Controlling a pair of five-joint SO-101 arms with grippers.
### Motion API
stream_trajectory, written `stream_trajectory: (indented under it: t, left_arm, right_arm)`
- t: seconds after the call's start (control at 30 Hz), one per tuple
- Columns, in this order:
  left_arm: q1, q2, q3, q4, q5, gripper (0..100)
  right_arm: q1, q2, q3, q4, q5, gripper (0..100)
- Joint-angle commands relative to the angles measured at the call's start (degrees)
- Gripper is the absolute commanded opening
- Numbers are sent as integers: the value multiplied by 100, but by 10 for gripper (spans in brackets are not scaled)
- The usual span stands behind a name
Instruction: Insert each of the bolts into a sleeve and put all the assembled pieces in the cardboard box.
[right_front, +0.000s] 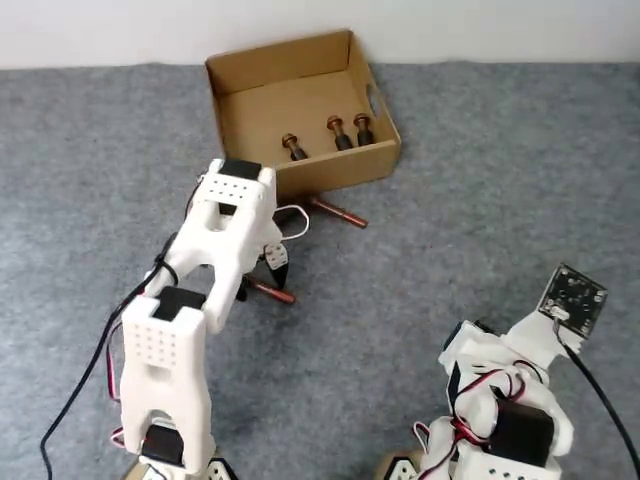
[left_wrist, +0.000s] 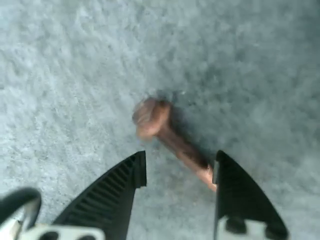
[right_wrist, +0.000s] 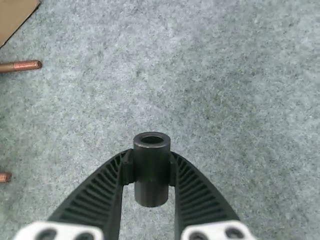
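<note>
**High view.** The cardboard box (right_front: 384, 150) is sitting at the far side of the grey, carpet-textured table (right_front: 500, 180), open side up. Three assembled pieces (right_front: 340, 132) are standing inside it along the near wall, copper heads up in dark sleeves. A loose bolt (right_front: 337, 212) is lying flat on the table just in front of the box. A second bolt (right_front: 272, 291) is lying nearer, beside the white left arm (right_front: 215, 245). The left gripper (right_front: 274, 258) is pointing down just above this second bolt. The right arm (right_front: 505, 400) is folded low at the near right, well apart from the box.

**Left wrist view.** This view is giving the detail under the arm. The left gripper (left_wrist: 180, 164) is standing spread wide, and its black ribbed fingers (left_wrist: 122, 182) are holding nothing. The second bolt (left_wrist: 167, 135) is lying on the table between and just beyond the fingertips. Its rounded copper head is pointing away, and its shank is running diagonally to one finger. I cannot tell whether they are touching.

**Right wrist view.** This view is showing what the high view is hiding. The right gripper (right_wrist: 151, 161) is pinching the sleeve (right_wrist: 151, 172), a short, smooth black cylinder. The sleeve is standing upright with its open bore facing the camera, and the ribbed fingers are pressing on both sides. The loose bolt's (right_wrist: 20, 65) threaded copper end is showing just beside a corner of the cardboard box (right_wrist: 15, 12). A further copper tip (right_wrist: 4, 177) is showing at the frame's edge; I cannot tell which piece it belongs to.
</note>
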Motion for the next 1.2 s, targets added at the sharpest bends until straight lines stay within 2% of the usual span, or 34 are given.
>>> stream_trajectory:
  t: [0.0, 0.3, 0.57, 0.67, 0.8, 1.0, 1.17]
  left_arm:
    - [-290, 167, -312, -299, 53, 187]
    - [-396, 835, -629, -492, 44, 2]
    - [-422, 967, -734, -440, 53, 6]
    - [-396, 853, -857, -114, 35, 5]
    - [-387, 149, -980, 246, -132, 4]
    - [-387, -1600, -919, 273, -677, 4]
    - [-378, -2831, -127, 246, -1134, 4]
  right_arm:
    - [48, 40, -44, -110, 53, 8]
    - [31, 40, -44, -110, 53, 8]
    - [22, 40, -44, -110, 53, 8]
    - [22, 40, -79, -92, 53, 8]
    - [13, 31, -149, -66, 53, 8]
    - [4, 31, -316, 75, 53, 8]
    - [-242, 31, -501, 233, 62, 8]
